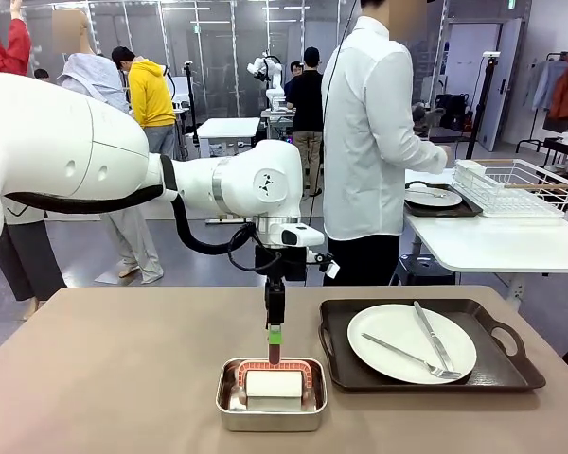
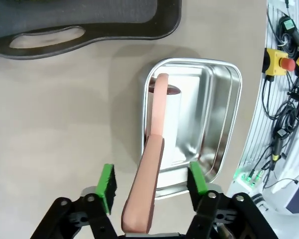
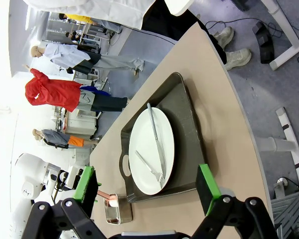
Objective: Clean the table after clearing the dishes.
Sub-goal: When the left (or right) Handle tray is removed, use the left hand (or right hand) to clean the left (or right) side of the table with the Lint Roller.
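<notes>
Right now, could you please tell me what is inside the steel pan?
A white roller with a pink handle lies in the pan, its handle between the left fingers. The floor under the roller is covered.

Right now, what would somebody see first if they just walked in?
The big white left arm stretching in from the left, its left gripper pointing straight down over a pink-handled roller in a small steel pan at the table's near edge. Next, the white plate with fork and knife on a dark tray to the right.
</notes>
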Controlling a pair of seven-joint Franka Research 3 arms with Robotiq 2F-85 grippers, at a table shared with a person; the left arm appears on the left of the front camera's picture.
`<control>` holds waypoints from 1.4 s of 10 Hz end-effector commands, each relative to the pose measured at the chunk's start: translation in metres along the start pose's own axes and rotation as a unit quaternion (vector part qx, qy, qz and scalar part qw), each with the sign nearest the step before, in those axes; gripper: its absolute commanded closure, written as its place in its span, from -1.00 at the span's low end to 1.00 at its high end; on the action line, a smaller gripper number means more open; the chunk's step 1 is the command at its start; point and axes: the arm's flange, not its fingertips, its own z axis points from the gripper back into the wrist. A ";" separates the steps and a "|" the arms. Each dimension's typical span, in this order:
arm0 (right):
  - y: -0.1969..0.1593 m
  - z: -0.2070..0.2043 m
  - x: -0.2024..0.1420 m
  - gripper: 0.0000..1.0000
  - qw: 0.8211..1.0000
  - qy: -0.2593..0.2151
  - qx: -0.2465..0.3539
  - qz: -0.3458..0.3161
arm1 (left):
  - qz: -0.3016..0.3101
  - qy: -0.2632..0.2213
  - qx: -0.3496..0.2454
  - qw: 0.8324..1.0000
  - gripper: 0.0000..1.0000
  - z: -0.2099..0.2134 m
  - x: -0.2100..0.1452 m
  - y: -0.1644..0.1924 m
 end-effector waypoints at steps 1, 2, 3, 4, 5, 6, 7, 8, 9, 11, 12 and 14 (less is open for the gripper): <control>0.000 0.001 -0.001 -1.00 1.000 -0.005 0.010 0.003 | 0.002 -0.011 0.004 1.000 1.00 -0.006 -0.010 -0.013; 0.000 0.001 -0.001 -1.00 1.000 -0.005 0.010 0.003 | -0.002 -0.018 0.003 1.000 1.00 -0.004 -0.010 -0.013; 0.000 0.001 -0.001 -1.00 1.000 -0.005 0.010 0.003 | -0.003 -0.025 -0.001 1.000 1.00 -0.003 -0.010 -0.014; 0.000 0.001 -0.001 -1.00 1.000 -0.005 0.010 0.003 | -0.003 -0.030 -0.002 1.000 0.96 -0.002 -0.011 -0.013; 0.000 0.001 -0.001 -1.00 1.000 -0.005 0.010 0.003 | -0.004 -0.036 -0.003 0.999 1.00 -0.001 -0.012 -0.013; 0.000 0.001 -0.001 -1.00 1.000 -0.005 0.010 0.003 | -0.004 -0.039 -0.004 0.999 1.00 0.000 -0.013 -0.013; 0.000 0.001 -0.001 -1.00 1.000 -0.005 0.010 0.003 | -0.006 -0.043 -0.004 0.999 1.00 0.002 -0.014 -0.014; 0.000 0.001 -0.001 -1.00 1.000 -0.005 0.010 0.003 | -0.002 -0.049 -0.008 0.999 1.00 0.006 -0.016 -0.014; 0.000 0.001 -0.001 -1.00 1.000 -0.005 0.010 0.003 | 0.004 -0.048 -0.013 0.999 1.00 0.012 -0.021 -0.018; 0.000 0.001 -0.001 -1.00 1.000 -0.005 0.010 0.003 | 0.046 -0.054 -0.009 0.997 1.00 0.049 -0.042 -0.035; 0.000 0.001 -0.001 -1.00 1.000 -0.005 0.010 0.003 | 0.087 -0.097 0.025 0.991 0.81 0.073 -0.069 -0.044; 0.000 0.001 -0.001 -1.00 1.000 -0.005 0.010 0.003 | 0.273 -0.181 0.081 0.941 0.81 0.110 -0.144 -0.052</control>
